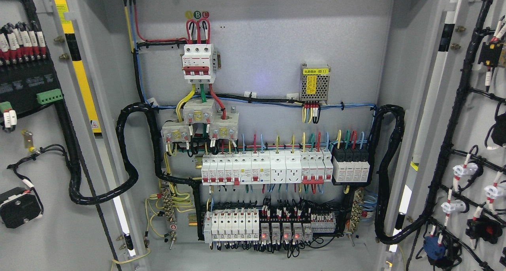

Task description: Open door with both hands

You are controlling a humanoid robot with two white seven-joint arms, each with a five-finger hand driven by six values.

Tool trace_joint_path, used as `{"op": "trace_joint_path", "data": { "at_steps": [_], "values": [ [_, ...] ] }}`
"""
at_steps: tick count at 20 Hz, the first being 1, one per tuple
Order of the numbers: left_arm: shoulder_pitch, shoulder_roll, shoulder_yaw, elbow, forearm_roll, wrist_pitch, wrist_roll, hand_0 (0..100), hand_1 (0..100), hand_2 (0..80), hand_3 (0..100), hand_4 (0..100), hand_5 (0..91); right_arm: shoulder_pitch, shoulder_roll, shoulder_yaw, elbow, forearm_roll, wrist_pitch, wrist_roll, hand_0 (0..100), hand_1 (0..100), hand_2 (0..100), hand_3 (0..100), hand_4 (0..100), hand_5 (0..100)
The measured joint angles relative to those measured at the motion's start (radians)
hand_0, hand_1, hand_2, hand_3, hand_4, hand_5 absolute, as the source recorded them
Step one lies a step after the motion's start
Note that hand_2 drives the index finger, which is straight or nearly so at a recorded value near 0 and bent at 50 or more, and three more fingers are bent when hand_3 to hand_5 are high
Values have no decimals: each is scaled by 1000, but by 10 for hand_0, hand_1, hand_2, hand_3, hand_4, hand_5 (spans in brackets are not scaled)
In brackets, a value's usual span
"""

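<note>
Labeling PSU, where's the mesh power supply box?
Head view, upper right of the back panel: power supply box, above the white breaker row, right of the main breaker.

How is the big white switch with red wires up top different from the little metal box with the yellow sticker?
The white three-pole switch is solid plastic, with red loops of wire on top. The small metal mesh box has perforated sides, a yellow label, and wires only underneath. The switch sits higher and further left. Both are fixed to the grey back panel of the cabinet.
</note>
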Motion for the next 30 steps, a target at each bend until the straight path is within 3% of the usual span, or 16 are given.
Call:
{"op": "trace_joint_path", "data": {
  "at_steps": [14, 30],
  "values": [
    [-33, 43, 5, 83, 14, 2, 2, 120, 556, 0, 0, 0, 0, 3, -12, -2, -1, -4, -8, 1, 0, 500, 40, 0, 0, 0],
    [20, 24, -14, -42, 9, 2, 9, 120, 556, 0, 0, 0, 0, -19, -68, 64, -4, -2, -12, 3, 0, 500, 40, 0, 0, 0]
  ]
}}
